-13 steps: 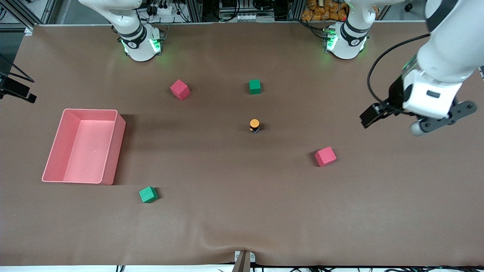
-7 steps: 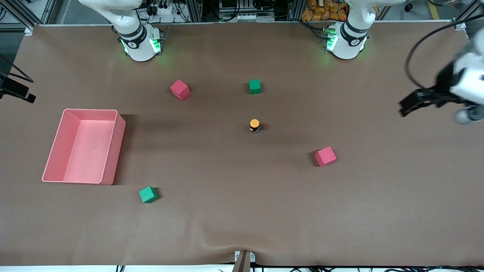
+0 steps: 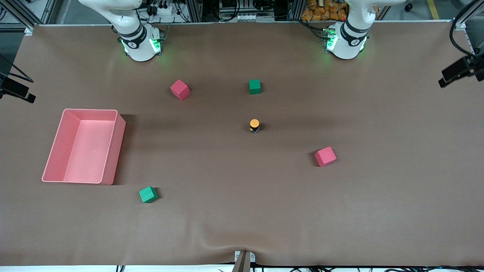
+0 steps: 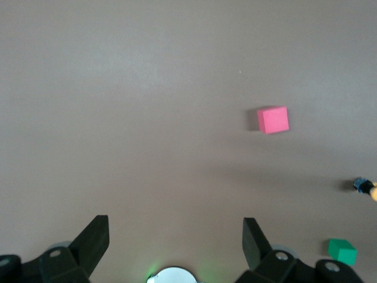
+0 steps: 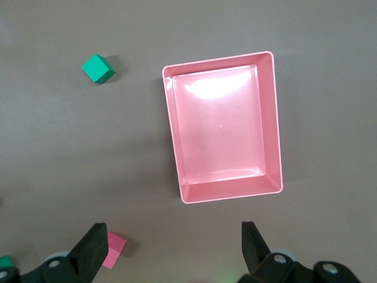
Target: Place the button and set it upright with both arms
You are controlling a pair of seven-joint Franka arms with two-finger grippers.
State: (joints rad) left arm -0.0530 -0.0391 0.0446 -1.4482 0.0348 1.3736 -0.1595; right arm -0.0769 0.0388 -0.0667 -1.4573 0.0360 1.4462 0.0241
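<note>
The button (image 3: 254,125) stands upright on the brown table mat (image 3: 242,211), orange cap up, between the two green cubes and apart from both grippers. It also shows at the edge of the left wrist view (image 4: 366,187). My left gripper (image 4: 174,237) is open and empty, high over bare mat at the left arm's end of the table. It shows at the right edge of the front view. My right gripper (image 5: 172,239) is open and empty, high over the mat beside the pink bin (image 5: 271,127); it is at the left edge of the front view.
The pink bin (image 3: 113,151) sits empty at the right arm's end. One red cube (image 3: 179,89) and one green cube (image 3: 255,86) lie near the bases. Another red cube (image 3: 325,156) and another green cube (image 3: 148,194) lie nearer the front camera.
The left arm has swung away toward its end of the table and nearly out of the front view. The button and cubes have not moved.
</note>
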